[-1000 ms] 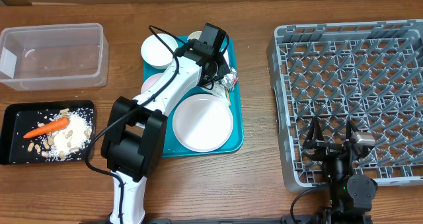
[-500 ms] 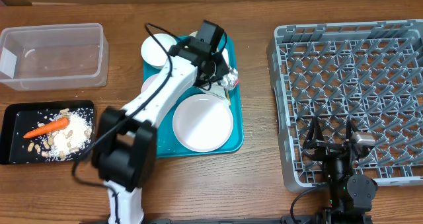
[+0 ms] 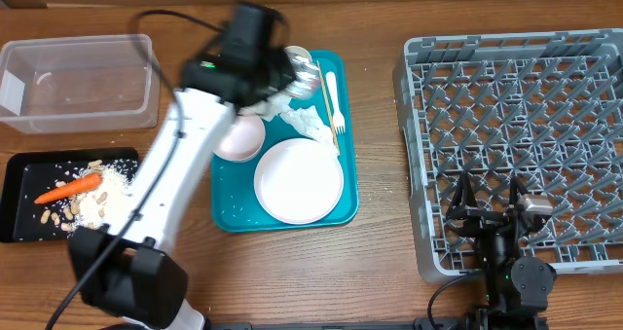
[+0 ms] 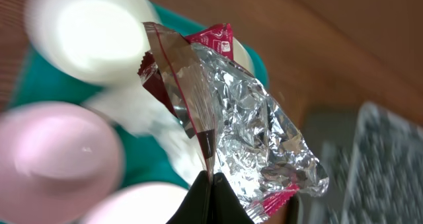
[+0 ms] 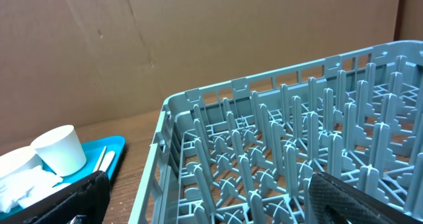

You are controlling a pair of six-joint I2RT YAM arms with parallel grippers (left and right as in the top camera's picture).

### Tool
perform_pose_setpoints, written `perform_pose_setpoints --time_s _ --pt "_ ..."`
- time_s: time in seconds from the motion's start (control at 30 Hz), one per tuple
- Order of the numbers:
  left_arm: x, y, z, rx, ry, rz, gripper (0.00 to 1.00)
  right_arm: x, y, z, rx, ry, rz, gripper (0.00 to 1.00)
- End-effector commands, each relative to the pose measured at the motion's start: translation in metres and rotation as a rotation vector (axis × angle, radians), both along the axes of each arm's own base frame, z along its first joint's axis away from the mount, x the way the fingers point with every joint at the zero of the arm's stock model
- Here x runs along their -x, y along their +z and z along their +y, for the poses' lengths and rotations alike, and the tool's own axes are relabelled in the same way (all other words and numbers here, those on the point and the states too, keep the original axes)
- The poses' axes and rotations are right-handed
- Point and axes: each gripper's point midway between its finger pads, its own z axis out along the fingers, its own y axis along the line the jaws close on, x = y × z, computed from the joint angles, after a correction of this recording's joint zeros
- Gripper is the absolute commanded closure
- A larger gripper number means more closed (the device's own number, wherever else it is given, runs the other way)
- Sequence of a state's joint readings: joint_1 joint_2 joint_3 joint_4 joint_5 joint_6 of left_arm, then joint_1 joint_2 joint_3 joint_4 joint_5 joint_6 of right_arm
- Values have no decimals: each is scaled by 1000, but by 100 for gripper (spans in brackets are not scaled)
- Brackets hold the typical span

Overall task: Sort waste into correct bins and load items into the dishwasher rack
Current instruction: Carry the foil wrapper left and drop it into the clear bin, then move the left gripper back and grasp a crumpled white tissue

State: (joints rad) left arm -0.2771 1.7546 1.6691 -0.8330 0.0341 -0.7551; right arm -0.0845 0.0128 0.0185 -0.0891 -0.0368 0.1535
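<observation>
The large square grey plastic grid rack waits at the desk's right for dishes, the right hand idle at its near edge, fingers spread. The left arm stretches diagonally over the flat teal tray. Its hand, pressed together, pinches a crinkled red-and-silver foil wrapper by one corner, probably bound for the clear rectangular plastic tub.
</observation>
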Motion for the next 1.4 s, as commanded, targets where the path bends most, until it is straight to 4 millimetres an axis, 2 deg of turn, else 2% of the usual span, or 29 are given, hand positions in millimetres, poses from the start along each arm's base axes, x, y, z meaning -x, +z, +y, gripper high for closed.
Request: perform_pose_setpoints --time_s 0.0,0.13,0.23,0.4,0.53,0.63,0.7,0.77,0.8,0.9,0.97,1.07,1.13,1.23,1.3,1.37 --pt "-17 24 90 -55 205 -68 96 0 -1 -2 -2 -9 -6 0" --pt "-18 16 175 -55 398 -44 96 0 -1 -2 -2 -9 -6 0" --pt "-16 9 226 -62 511 -34 96 0 -1 -2 -2 -9 -6 0" --pt "-11 -11 295 -70 654 -14 95 0 -1 -2 -2 -9 -6 0" --pt "-15 -36 328 -73 709 6 90 0 -1 -2 -2 -9 -6 0" --pt "-19 -57 342 -73 731 28 78 0 -1 -2 -2 -9 -6 0" --pt "-24 -67 350 -103 703 30 53 0 -1 -2 -2 -9 -6 0" --pt "-26 -65 356 -153 648 15 29 0 -1 -2 -2 -9 -6 0" --pt "-27 -61 358 -171 629 3 21 0 -1 -2 -2 -9 -6 0" --pt "-26 -43 359 -189 613 -20 16 0 -1 -2 -2 -9 -6 0" --pt "-24 -22 356 -184 609 -45 14 0 -1 -2 -2 -9 -6 0" --pt "-23 11 336 -130 556 -101 10 0 -1 -2 -2 -9 -6 0" --pt "-23 29 311 -62 482 -136 8 0 -1 -2 -2 -9 -6 0" --pt "-20 51 256 64 332 -160 7 0 -1 -2 -2 -9 -5 0" --pt "-14 54 211 137 221 -126 8 0 -1 -2 -2 -9 -6 0" --pt "-8 47 170 161 130 -65 9 0 -1 -2 -2 -9 -6 0"
